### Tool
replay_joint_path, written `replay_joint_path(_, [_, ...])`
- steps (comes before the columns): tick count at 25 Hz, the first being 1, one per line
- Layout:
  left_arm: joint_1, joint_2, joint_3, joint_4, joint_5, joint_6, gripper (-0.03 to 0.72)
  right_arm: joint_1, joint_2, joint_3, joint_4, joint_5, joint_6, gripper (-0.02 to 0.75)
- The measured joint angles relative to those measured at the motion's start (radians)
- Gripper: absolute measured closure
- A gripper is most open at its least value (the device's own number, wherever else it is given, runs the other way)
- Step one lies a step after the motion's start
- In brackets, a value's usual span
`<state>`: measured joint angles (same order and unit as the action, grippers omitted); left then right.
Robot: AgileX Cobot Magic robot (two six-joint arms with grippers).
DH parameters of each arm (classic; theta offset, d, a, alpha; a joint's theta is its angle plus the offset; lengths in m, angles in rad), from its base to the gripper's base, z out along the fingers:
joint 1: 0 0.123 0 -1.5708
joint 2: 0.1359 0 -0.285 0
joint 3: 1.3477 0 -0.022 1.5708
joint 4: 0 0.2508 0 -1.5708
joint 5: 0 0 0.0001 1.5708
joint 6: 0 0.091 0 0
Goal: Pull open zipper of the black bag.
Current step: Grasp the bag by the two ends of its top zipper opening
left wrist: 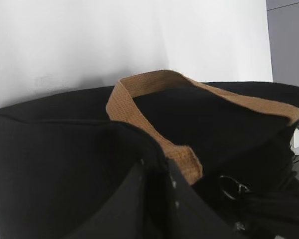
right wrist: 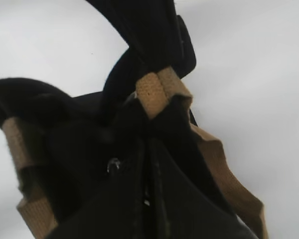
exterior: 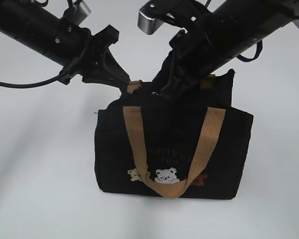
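Observation:
The black bag [exterior: 174, 149] stands upright mid-table, bears on its front, one tan handle [exterior: 134, 134] hanging down. My left gripper [exterior: 125, 83] reaches in from the upper left and is shut on the bag's top edge. In the left wrist view its jaws [left wrist: 157, 162] pinch black fabric beside the tan strap [left wrist: 184, 154]. My right gripper [exterior: 163, 92] comes from the upper right onto the bag's top. Its jaws [right wrist: 149, 142] are pressed together at the zipper line. The small shiny pull [right wrist: 113, 164] glints just left of them. I cannot tell whether anything is pinched.
The bag sits on a plain white tabletop [exterior: 40, 189]. A second tan handle [right wrist: 157, 92] shows behind the right gripper. Both black arms reach in above the bag's rear. A grey surface [left wrist: 289, 45] shows at the far right of the left wrist view.

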<state>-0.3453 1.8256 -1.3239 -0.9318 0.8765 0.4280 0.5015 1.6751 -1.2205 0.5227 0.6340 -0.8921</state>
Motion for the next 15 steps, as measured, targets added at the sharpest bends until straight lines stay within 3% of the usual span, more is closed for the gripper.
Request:
replay_joint_path(10, [0.000, 0.000, 0.000, 0.002, 0.002, 0.000, 0.660, 0.000, -0.084, 0.000, -0.179, 0.079, 0.069, 0.738])
replay_joint_path(15, [0.000, 0.000, 0.000, 0.002, 0.003, 0.000, 0.660, 0.000, -0.089, 0.000, -0.194, 0.088, 0.089, 0.738])
